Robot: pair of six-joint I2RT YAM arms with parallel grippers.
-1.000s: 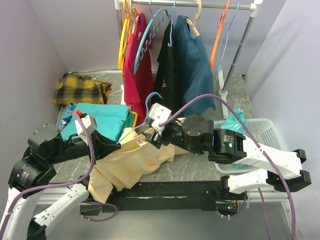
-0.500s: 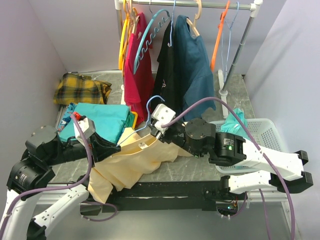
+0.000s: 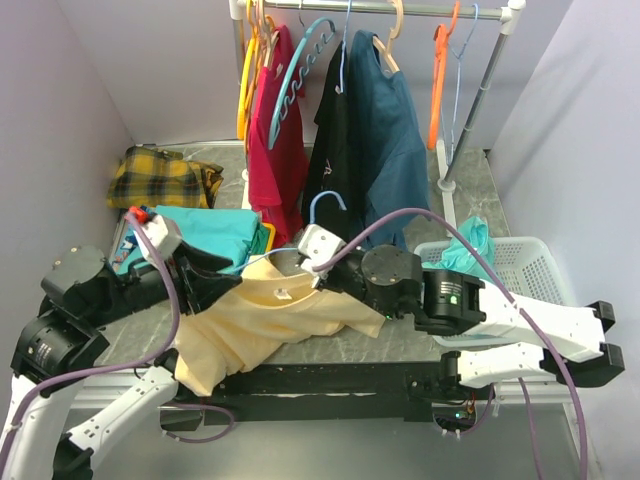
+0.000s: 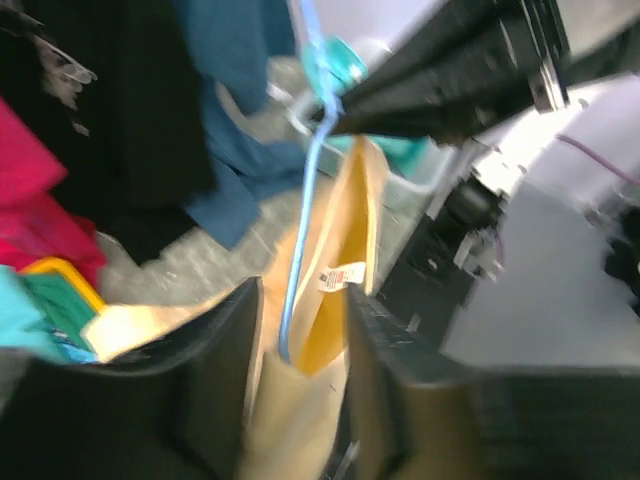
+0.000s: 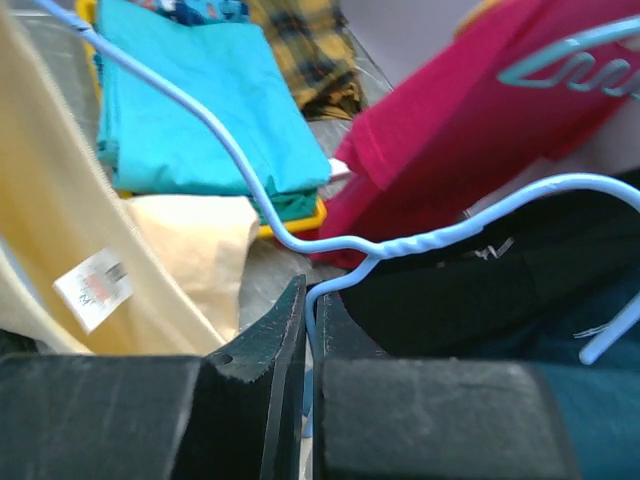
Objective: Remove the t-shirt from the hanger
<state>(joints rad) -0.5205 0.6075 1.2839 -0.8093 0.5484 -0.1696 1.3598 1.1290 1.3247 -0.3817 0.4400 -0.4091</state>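
Comparing w/ the top view half a sec earlier: hanger [image 3: 327, 197] hook now more upright and shifted a bit to the right, in front of the dark shirts [image 3: 365, 130] on the rail; right gripper [image 3: 300, 262] slightly lower and further left; left gripper [image 3: 218, 282] drawn back a little toward its own side; t-shirt [image 3: 290, 315] reaching about as far right as before, hem at the near left.

Right gripper [image 5: 308, 300]: fingers all but closed, pinching the pale blue wire of the hanger [image 5: 400, 245] just below the twisted neck. Hook curving up and off to the right; one wire arm running up-left across the folded teal cloth [image 5: 190, 110].

Left gripper [image 4: 300, 350]: narrow gap, w/ the hanger [image 4: 300, 200] wire and a fold of the t-shirt [image 4: 345, 230] both inside it. Blurred; cannot tell if the pads actually press on either.

T-shirt: pale yellow, hanging in the air betw. the two arms, collar end up at the grippers w/ the neck label [image 3: 283, 293] showing, rest trailing toward the near left edge. Hanger wire apparently still running into the neck opening, though not clear how far. Basket [image 3: 545, 275] to the right, apart from the shirt.
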